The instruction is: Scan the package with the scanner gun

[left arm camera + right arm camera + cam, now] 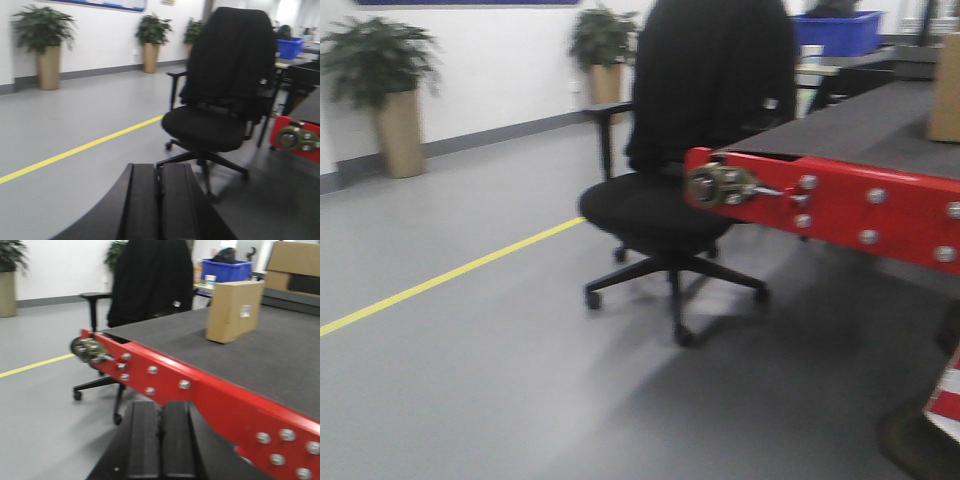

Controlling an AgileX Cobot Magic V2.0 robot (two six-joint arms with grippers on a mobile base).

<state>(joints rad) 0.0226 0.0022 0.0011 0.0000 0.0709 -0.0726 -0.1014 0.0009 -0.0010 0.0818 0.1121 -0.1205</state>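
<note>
At the bottom of the right wrist view sits the right gripper (160,410), its two black pads pressed flat together with nothing between them. Just beyond it a red metal frame rail studded with silver bolts (200,390) cuts diagonally across the frame, and above that lies the dark grey table top (165,335). And there's the package (234,310), a flat tan cardboard box. It stands on edge on that surface, right of centre in the upper half. Its small white label (245,311) faces the camera. It is well apart from the gripper, past the rail. Further back are a blue plastic bin (225,269) and larger tan boxes (295,260) in the upper right corner.

Over to the left wrist view: the left gripper (160,172) is low in the centre, its pads also tight together and holding nothing. It faces a black office chair (220,90) at centre right. A yellow floor line (75,150) crosses the grey floor on the left, and potted plants (42,30) stand along the white wall at upper left.
</note>
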